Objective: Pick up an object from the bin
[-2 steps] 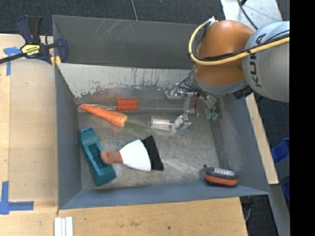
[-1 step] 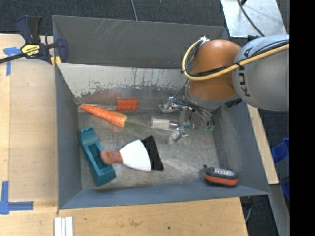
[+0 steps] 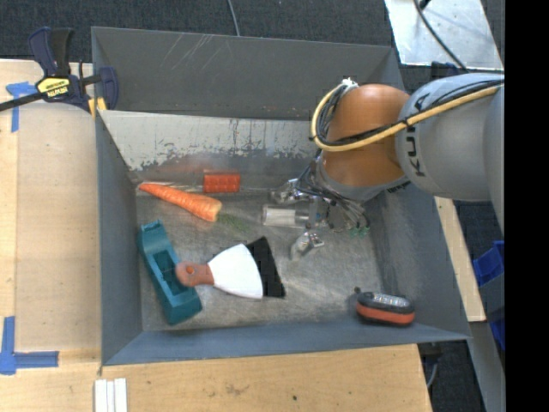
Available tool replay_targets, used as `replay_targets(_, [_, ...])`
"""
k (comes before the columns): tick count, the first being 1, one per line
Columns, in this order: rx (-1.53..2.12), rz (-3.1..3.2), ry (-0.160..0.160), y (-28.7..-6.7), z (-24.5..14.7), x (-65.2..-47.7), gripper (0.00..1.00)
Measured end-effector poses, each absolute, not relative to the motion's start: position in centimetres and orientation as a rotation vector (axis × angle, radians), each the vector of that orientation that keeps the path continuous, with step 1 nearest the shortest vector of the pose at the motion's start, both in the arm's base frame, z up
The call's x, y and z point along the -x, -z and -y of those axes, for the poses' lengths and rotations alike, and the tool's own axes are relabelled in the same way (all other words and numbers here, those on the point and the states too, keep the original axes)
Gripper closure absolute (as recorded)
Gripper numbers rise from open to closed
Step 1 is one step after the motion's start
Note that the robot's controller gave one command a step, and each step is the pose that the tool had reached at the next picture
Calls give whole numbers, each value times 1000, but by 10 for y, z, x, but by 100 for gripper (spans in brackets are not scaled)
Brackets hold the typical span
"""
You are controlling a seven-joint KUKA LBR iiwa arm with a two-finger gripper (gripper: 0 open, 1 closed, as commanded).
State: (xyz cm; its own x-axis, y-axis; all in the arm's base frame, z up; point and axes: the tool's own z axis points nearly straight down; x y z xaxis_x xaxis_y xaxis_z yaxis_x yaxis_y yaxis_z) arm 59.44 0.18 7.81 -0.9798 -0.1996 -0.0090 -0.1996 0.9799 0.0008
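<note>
Approach step: my fingers [image 3: 302, 240] near centre of grey metal bin [image 3: 257, 80]; open or closed, cannot tell. Next, likely: shift toward 8 o'clock, onto white orange-handled plastic scraper [image 3: 236, 273].

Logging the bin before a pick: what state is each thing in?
tool: low in bin, right of white scraper
carrot: lying flat
red block: by back wall
teal piece: lying by left wall
white scraper: flat, handle against teal piece
orange-black gadget: lying in front-right corner

Arm [image 3: 459, 140]: grey, reaching in from the right, bent downward.
Wrist [image 3: 343, 183]: capped by orange cover [image 3: 364, 136], yellow cable [image 3: 318, 123] looped round it.
Gripper [image 3: 302, 237]: metal, hanging low.
</note>
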Motion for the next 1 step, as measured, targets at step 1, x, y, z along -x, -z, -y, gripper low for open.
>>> replay_targets(1, [314, -3133, 1, -79, -1, -591, 100])
